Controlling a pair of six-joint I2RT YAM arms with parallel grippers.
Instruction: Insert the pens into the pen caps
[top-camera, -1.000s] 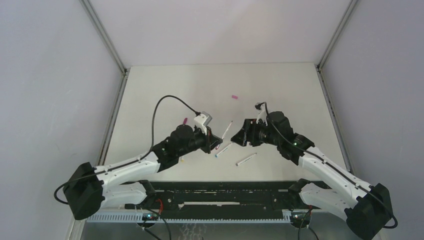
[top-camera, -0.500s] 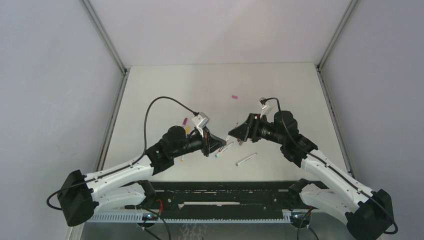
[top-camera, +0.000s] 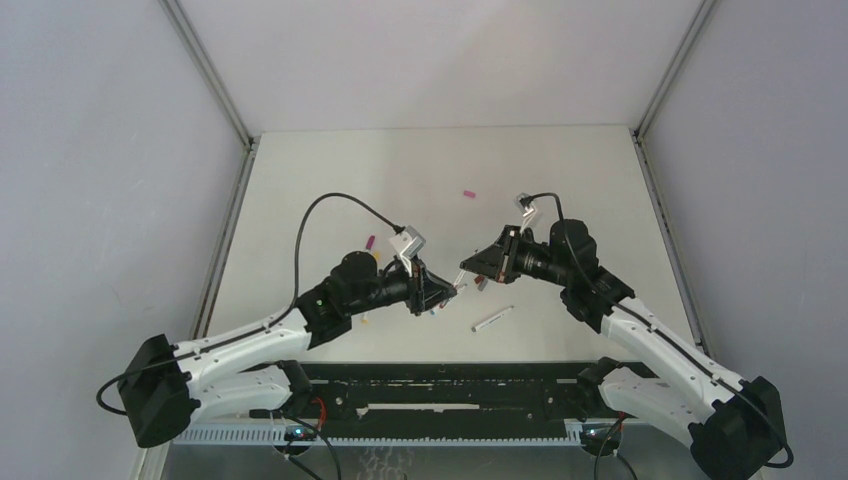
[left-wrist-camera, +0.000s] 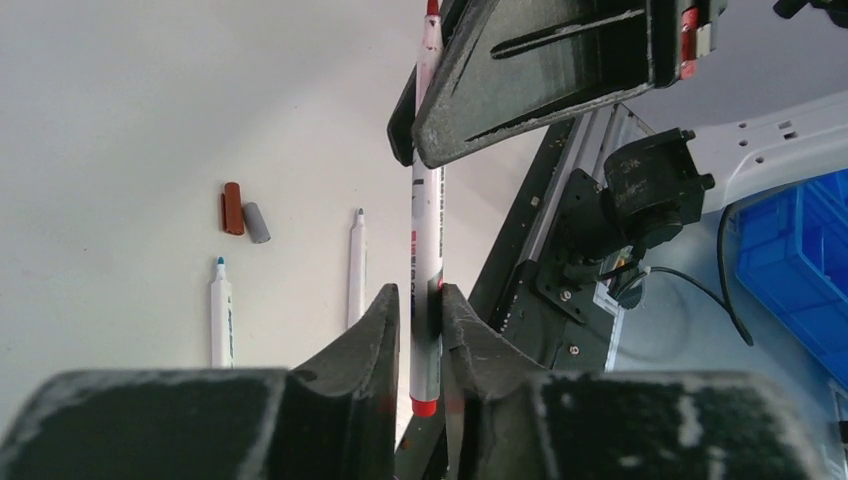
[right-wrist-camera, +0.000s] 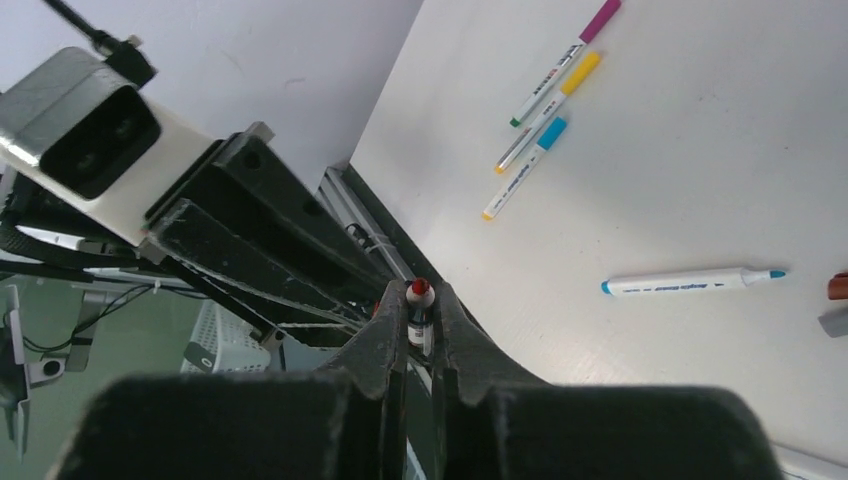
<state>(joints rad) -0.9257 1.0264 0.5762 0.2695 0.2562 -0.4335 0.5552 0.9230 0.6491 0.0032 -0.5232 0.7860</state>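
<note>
From above, we see the left gripper (top-camera: 438, 295) and the right gripper (top-camera: 470, 272) meeting nose to nose above the middle of the tabletop (top-camera: 560, 170). A red pen (top-camera: 459, 288) bridges the small gap between them. Its long axis runs from one gripper to the other, so neither arm is nearer. A loose pen (top-camera: 492, 319) lies near them toward the near edge, and a pink cap (top-camera: 468, 193) sits well apart toward the far side. In the left wrist view the red pen stands straight up the picture, its red end low between the left gripper's fingers (left-wrist-camera: 375, 330). These are narrow and flank it closely; we cannot tell whether they press on it or only stand beside it. The right gripper clamps the upper part, below the red tip. On the tabletop behind lie a brown cap (left-wrist-camera: 232, 208) touching a grey cap (left-wrist-camera: 257, 222), a teal-tipped pen (left-wrist-camera: 220, 310) and a grey-tipped pen (left-wrist-camera: 356, 265). In the right wrist view the red pen shows end-on, pinched in the nearly closed right gripper, and 3 pens (right-wrist-camera: 548, 112) with magenta, yellow and blue ends lie together farther off. We judge this a handover, so the left gripper should close on the pen and the right gripper let go and back off. The tabletop is plain, pale and matte, between grey walls (top-camera: 100, 150).
</note>
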